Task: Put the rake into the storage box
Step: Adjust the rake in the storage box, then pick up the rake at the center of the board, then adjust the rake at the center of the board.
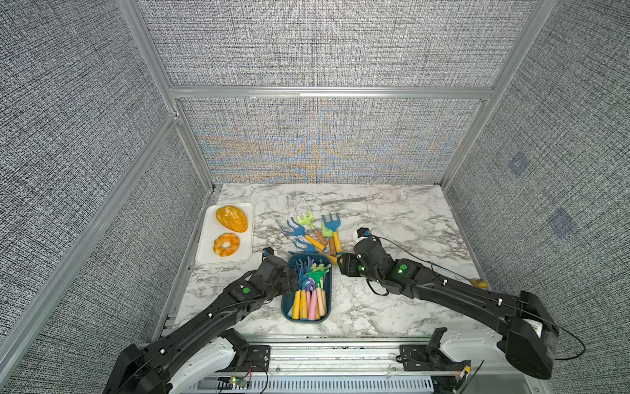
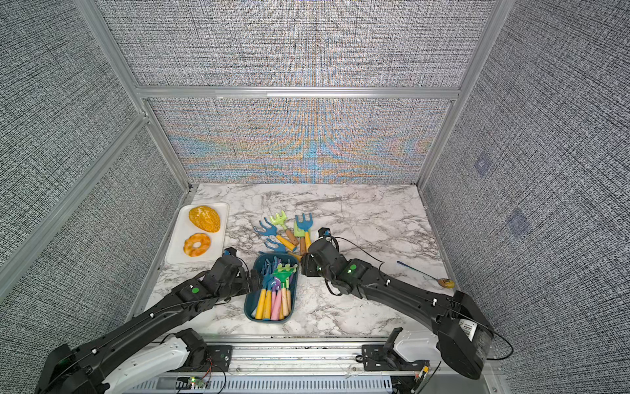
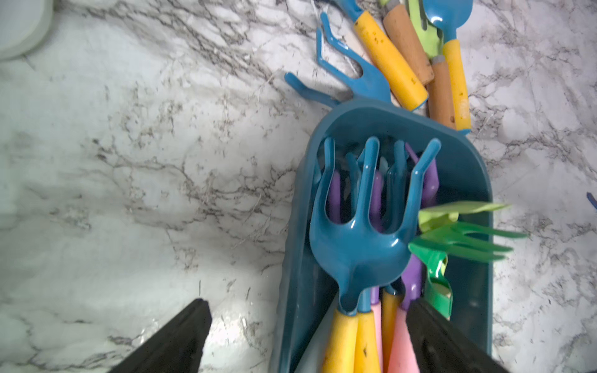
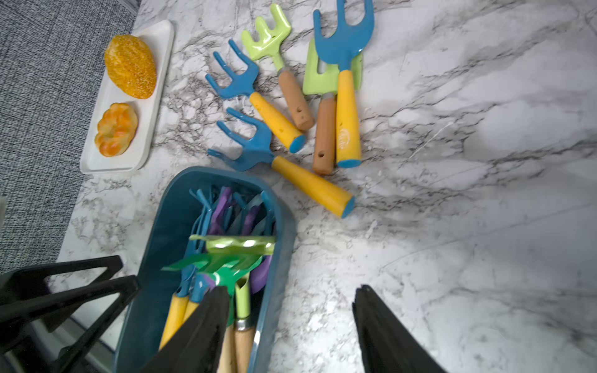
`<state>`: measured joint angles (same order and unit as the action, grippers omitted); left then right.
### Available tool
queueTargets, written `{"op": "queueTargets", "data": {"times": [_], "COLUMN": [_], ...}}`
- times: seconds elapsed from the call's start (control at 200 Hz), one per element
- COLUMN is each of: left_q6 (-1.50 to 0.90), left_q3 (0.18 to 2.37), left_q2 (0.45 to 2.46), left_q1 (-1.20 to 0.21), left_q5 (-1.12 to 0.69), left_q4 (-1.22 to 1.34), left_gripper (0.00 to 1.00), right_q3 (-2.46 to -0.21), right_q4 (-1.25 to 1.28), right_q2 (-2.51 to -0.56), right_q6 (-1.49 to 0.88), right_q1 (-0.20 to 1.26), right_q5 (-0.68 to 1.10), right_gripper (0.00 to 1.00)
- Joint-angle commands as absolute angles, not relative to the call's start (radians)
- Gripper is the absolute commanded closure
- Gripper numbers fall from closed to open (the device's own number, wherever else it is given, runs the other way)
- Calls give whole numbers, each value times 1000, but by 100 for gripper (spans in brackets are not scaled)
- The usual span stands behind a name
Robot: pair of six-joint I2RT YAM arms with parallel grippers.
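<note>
Right wrist view: the storage box (image 4: pixel 155 232) sits at the near middle of the marble table (image 4: pixel 452 193). It is packed with toy rakes lying lengthwise, handles toward the near end. A green rake (image 4: pixel 226 263) lies on top of the pile, by the box's right wall. The right gripper (image 4: pixel 292 289) is released and empty, with one finger over the box's right side and the other over bare marble. The left gripper (image 3: pixel 308 303) is spread wide and empty, straddling the box's left wall. Five loose tools (image 4: pixel 277 121) lie just beyond the box's far end. At far left, a white tray (image 4: pixel 97 164) holds an oval loaf (image 4: pixel 130 66) and a ring-shaped bun (image 4: pixel 116 129).
</note>
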<state>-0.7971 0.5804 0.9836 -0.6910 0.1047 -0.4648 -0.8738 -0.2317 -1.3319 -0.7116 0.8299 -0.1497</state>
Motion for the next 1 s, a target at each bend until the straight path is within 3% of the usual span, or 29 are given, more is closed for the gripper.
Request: {"op": "queueTargets", "data": {"times": [0.0,0.175,0.44,0.606,0.856,0.996], "left_q6": [-739,-687,-652,-653,-661,-676], "left_q3": [652,863,1110,1216,1284,1288], "left_q2": [1060,1253,1549,1689,1820,1869], "left_q1": [-678,-612,-534,-489,-483,-482], "left_q5": [132,103,34,-4,-16,-24], "left_q4": [-445,-470,-498,-530,-538,-524], "left_gripper": [1,1,2,11,28,28], "right_q3": [-933,-1091,-1324,-1449,-1551,-1574], "right_q4": [-227,-282,-357,-406,-485,-488], "right_q2": [-1408,-1603,-1876,-2034,-2148,-2181], "right_q6": [-555,-445,-353,-320,-348,-332], "right_q1": [765,666,598,596,586,580], "right_q5": [-14,-3,-25,-20,-230,-225], "right_gripper": [34,34,43,48,66,68]}}
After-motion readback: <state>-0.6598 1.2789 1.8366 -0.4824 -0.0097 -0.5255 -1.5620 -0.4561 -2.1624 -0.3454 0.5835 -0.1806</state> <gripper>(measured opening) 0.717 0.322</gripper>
